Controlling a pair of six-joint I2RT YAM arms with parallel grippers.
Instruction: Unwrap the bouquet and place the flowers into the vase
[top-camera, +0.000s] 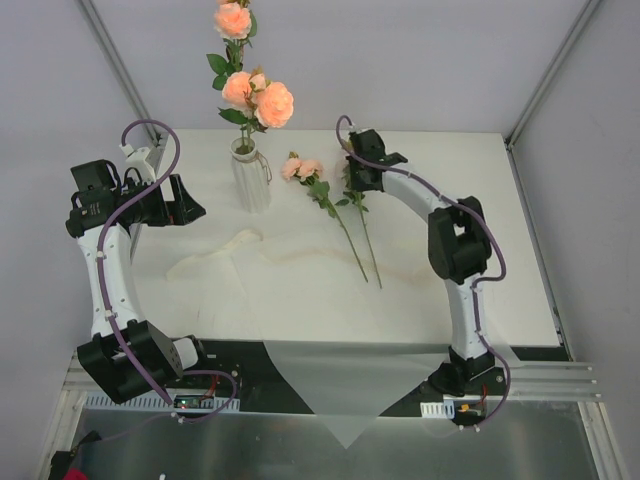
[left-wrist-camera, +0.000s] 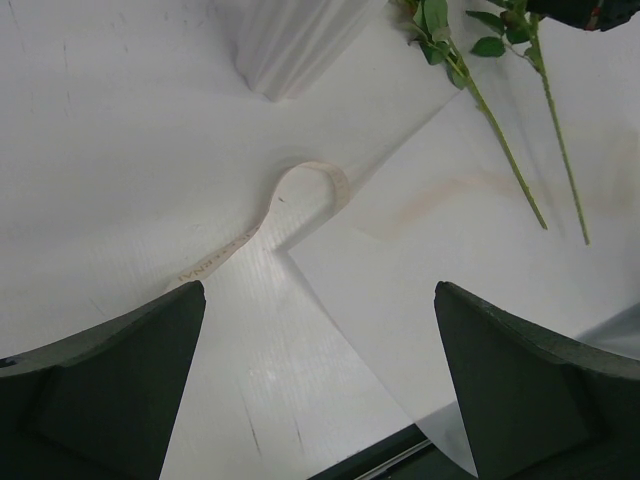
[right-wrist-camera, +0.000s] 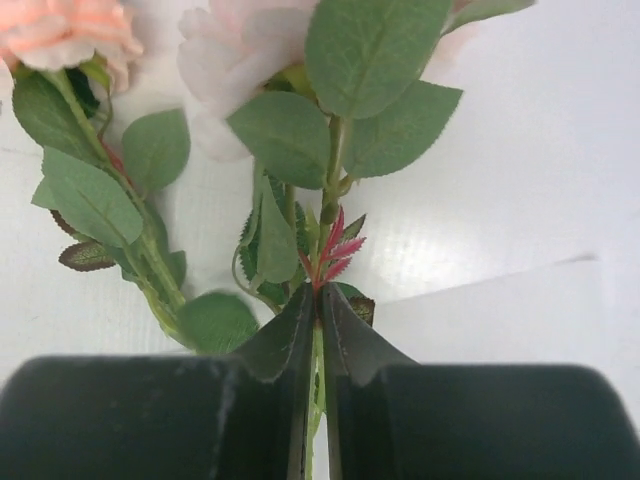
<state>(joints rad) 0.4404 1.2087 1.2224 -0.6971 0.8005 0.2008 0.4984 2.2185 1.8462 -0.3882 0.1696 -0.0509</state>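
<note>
Gripping a rose stem (right-wrist-camera: 336, 148) with the clenched right hand (right-wrist-camera: 318, 305), beneath its leaves (right-wrist-camera: 370, 40), on the bench (top-camera: 470, 200) right of the vase (top-camera: 251, 182). Lift slowly, swing upright, clear the neighbouring rose (top-camera: 303, 168), then lower stem-first; keep the released left hand (left-wrist-camera: 320, 380) aside.

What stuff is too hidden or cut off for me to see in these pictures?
- Top view: the right hand covers the bloom of the rose stem it pinches.
- Left wrist view: the top edge cuts off the vase; its mouth is unseen.
- Left wrist view: the print on the ribbon is too small to read.
</note>
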